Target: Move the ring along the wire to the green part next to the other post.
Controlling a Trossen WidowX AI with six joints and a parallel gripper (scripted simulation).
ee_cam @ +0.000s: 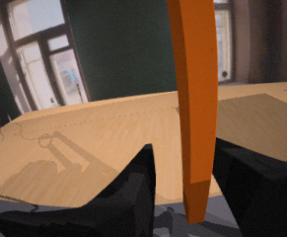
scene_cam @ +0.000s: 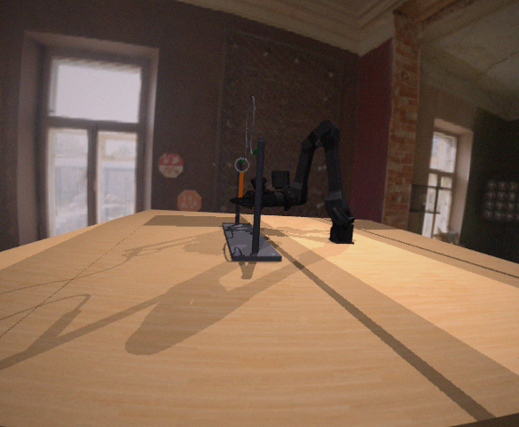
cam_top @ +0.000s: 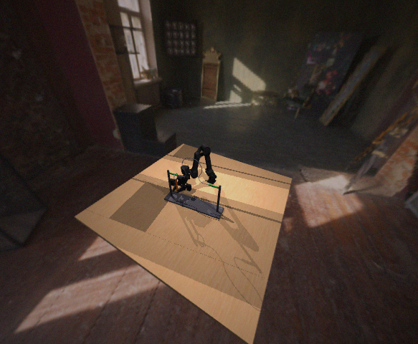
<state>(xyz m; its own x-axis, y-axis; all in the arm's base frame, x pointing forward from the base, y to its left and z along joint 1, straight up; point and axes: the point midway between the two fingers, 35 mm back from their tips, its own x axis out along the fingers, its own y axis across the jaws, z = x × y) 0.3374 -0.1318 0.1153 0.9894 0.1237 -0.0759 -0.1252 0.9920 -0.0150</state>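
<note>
The ring point(scene_cam: 235, 164) hangs around the green part at the left post point(cam_top: 170, 185) in the top view, which is the far post in the exterior view. Its orange handle point(cam_top: 176, 185) point(scene_cam: 240, 184) point(ee_cam: 200, 99) points down. My gripper point(scene_cam: 237, 200) point(ee_cam: 178, 145) is partly open, with a finger on either side of the handle's lower part. In the wrist view a gap shows left of the handle; the right finger looks very close, and contact cannot be told. The other green part point(cam_top: 214, 185) is at the other post point(cam_top: 218, 198) point(scene_cam: 259, 183), with no ring on it.
The thin grey wire point(cam_top: 201, 170) loops high between the green parts, close to the arm in the top view. Both posts stand on a dark base plate point(cam_top: 201, 206) point(scene_cam: 244, 241) on the wooden table point(cam_top: 201, 266). Shadows of the arm and wire fall across the table.
</note>
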